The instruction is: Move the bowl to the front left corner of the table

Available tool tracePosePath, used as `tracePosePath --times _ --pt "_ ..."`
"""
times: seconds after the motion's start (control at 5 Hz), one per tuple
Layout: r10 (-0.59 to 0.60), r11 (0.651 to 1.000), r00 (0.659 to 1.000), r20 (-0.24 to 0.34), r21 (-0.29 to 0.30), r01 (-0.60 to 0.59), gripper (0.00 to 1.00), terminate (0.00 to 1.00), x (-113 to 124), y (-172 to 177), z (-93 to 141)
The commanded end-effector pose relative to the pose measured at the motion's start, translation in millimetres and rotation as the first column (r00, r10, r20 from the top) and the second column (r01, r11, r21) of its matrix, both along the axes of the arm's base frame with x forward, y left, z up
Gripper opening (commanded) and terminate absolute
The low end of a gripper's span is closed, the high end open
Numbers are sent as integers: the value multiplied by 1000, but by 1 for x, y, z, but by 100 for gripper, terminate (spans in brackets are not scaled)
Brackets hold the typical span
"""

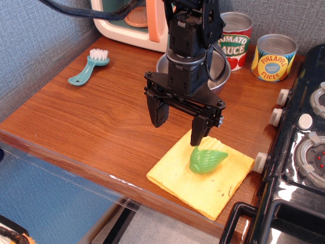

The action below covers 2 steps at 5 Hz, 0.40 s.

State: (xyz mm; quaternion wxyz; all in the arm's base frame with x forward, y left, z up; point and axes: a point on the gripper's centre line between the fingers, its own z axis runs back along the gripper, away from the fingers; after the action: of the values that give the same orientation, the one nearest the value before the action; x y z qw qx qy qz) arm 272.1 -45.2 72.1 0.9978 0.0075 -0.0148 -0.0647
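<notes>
The round shiny steel bowl [219, 76] sits at the upper middle of the reddish-brown wooden worktop [96, 117], partly hidden behind the black robot gripper [179, 126]. Its fingers [158, 113] are spread wide and empty, above the yellow cloth [203, 178] with a green leafy toy [207, 159].

the table [101, 117] carries bowl [221, 79], brush [90, 66], two cans [274, 57], yellow cloth [172, 178] (front right).
</notes>
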Motion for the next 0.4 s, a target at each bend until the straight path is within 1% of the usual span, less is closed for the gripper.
tracePosePath --times 0.0,0.2 --pt "0 1000 1000 0 0 0 100 0 0 0 0" --pt "20 1000 999 28 -9 -20 100 0 25 1 6"
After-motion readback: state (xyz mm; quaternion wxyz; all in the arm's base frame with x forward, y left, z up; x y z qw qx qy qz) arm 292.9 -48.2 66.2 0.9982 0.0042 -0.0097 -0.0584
